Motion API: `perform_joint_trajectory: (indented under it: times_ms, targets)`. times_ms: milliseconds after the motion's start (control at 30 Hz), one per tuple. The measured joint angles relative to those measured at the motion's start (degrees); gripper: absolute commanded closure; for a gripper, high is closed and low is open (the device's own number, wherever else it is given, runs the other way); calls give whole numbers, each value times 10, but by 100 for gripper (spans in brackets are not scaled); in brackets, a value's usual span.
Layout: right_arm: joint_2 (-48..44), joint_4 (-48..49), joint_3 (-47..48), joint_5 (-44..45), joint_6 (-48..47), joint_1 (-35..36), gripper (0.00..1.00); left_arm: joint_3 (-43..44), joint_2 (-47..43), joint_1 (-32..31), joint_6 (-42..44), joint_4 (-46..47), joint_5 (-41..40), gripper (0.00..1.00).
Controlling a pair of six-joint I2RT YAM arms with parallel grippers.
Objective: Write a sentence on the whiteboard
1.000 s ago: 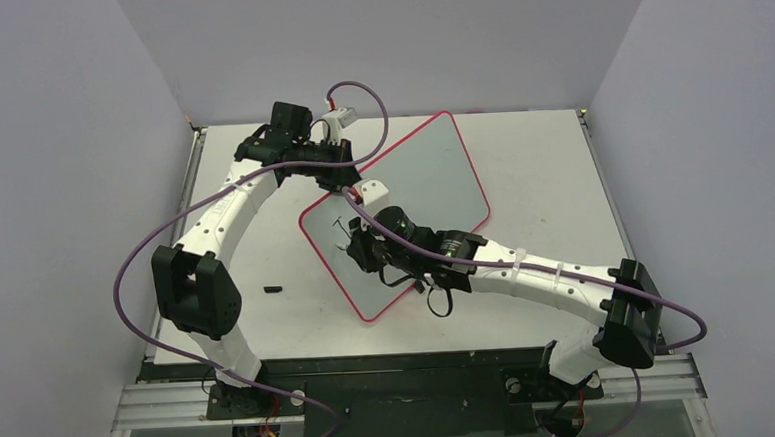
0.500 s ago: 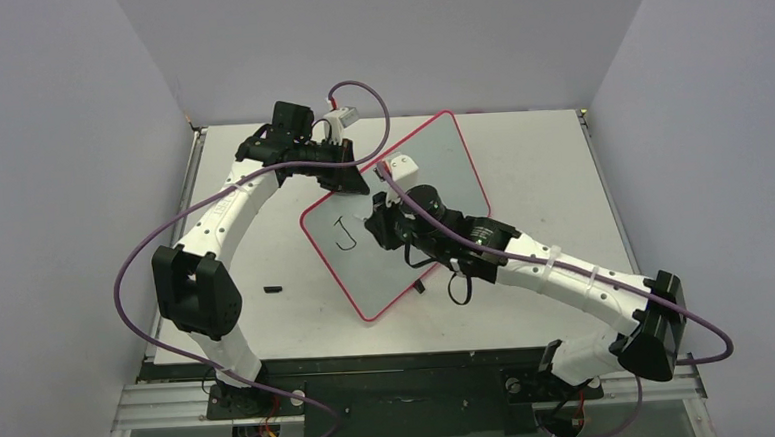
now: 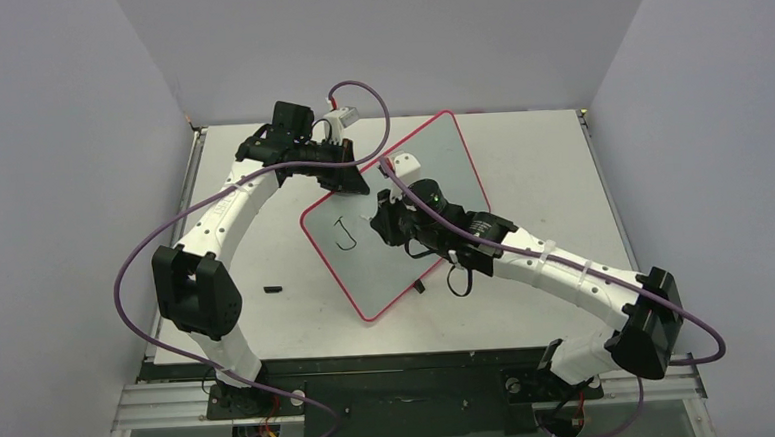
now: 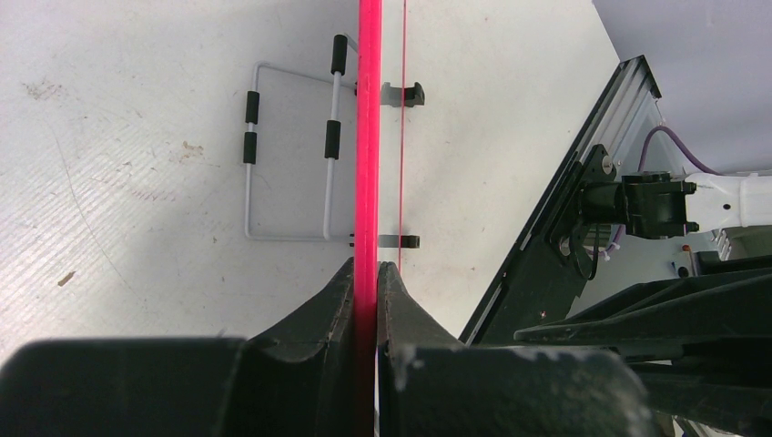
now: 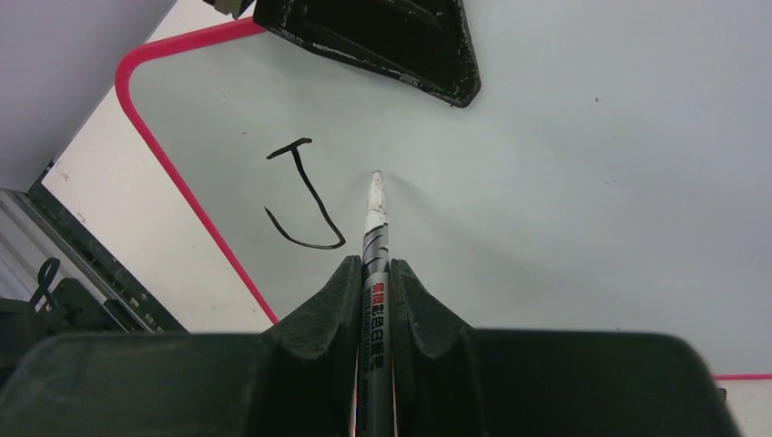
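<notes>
On the pale table (image 3: 541, 170) the leftmost loose thing is one small black piece (image 3: 273, 288), lying well apart from the board. Two arms reach in, each trailing one purple cable. The left gripper (image 3: 346, 181) comes first: the left wrist view shows its jaws (image 4: 367, 269) pressed together on the thin red rim of the whiteboard (image 3: 431, 176), pinching that edge between the two fingers. On one side of the rim in that view there is one bent wire frame (image 4: 248, 182) carrying four black sleeves, and on the other side two small black clips (image 4: 405, 92). The single whiteboard sits turned at an angle in the middle of the table. Near its left corner stands one black handwritten letter "J" (image 3: 344, 233), the only mark on it, plain in the right wrist view too (image 5: 320, 198). Just right of that letter the right gripper (image 3: 382, 219) is clamped on one marker (image 5: 375, 228), jaws (image 5: 375, 264) tight against its barrel. The pale tip is clear of the board's surface beside the letter's stem.
</notes>
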Motion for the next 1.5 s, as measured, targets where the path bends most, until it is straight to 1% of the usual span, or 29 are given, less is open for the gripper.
perform_joint_trajectory:
  times_ms: [367, 733, 1000, 1200, 1500]
  targets:
    - [30, 2, 6, -20, 0, 4, 100, 0, 0, 0, 0, 0, -2, 100]
    - [33, 5, 7, -23, 2, 22, 100, 0, 0, -1, 0, 1, -2, 100]
    - [25, 20, -24, -23, 11, 27, 100, 0, 0, -1, 1, 2, -4, 100]
    - [16, 19, -43, -22, 13, 24, 100, 0, 0, -1, 1, 2, -4, 100]
    - [13, 7, -41, -20, 15, 7, 100, 0, 0, -1, 1, 2, -6, 100]
